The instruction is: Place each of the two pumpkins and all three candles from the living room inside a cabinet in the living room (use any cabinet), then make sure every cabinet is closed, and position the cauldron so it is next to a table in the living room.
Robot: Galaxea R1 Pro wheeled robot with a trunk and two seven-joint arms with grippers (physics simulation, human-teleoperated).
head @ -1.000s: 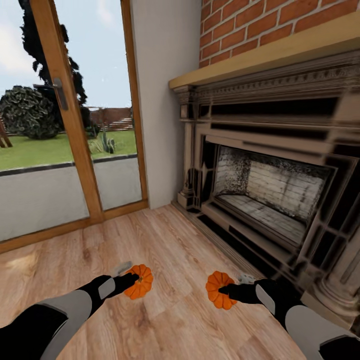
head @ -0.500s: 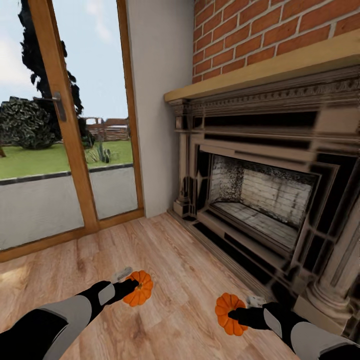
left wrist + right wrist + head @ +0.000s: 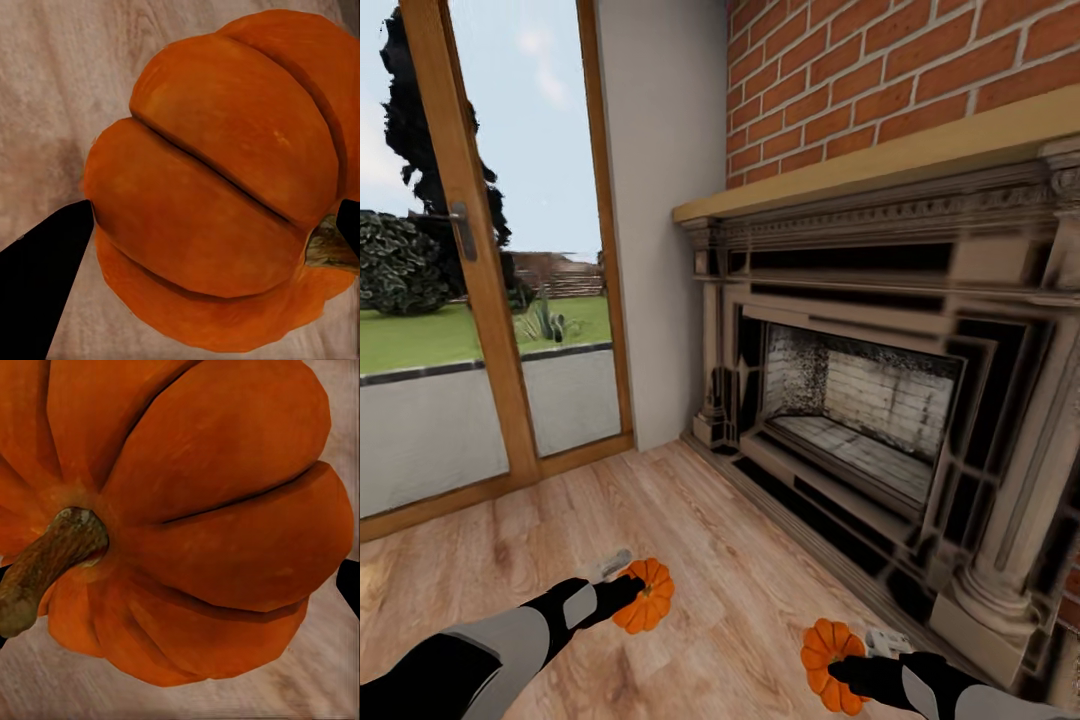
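Low over the wooden floor (image 3: pixel 700 560), in front of a fireplace (image 3: pixel 860 400), both arms reach forward with a pumpkin apiece. On the left, the left hand (image 3: pixel 628 592) is clamped on a small orange pumpkin (image 3: pixel 645 596) — the head view shows its dark fingers closed against the near side of the ribbed body, held just above the floorboards. From the left wrist view the same pumpkin (image 3: pixel 225 187) sits close to the lens, a black finger (image 3: pixel 41 277) pressed against one flank and a second dark tip at the opposite edge beside the pale stub of the stem, with wood grain behind. On the right, the right hand (image 3: pixel 855 670) grips the other pumpkin (image 3: pixel 830 665) near the bottom edge of the head view, not far from the foot of the fireplace surround; its fingers wrap the side facing the robot. The right wrist view shows that pumpkin (image 3: pixel 195 525) with its brown, knobbly stem (image 3: pixel 45 570) pointing out to one side, and a black fingertip at the far edge touching the skin. The two pumpkins are well apart, each ahead of its own arm. Beyond them the fireplace has a carved stone surround, a pale firebrick interior and a light wooden mantel (image 3: pixel 880 160) under a red brick wall (image 3: pixel 900 70). To the left stands a glazed door (image 3: pixel 470 270) in a wooden frame with a dark handle, and through the glass lie a lawn, shrubs and sky.
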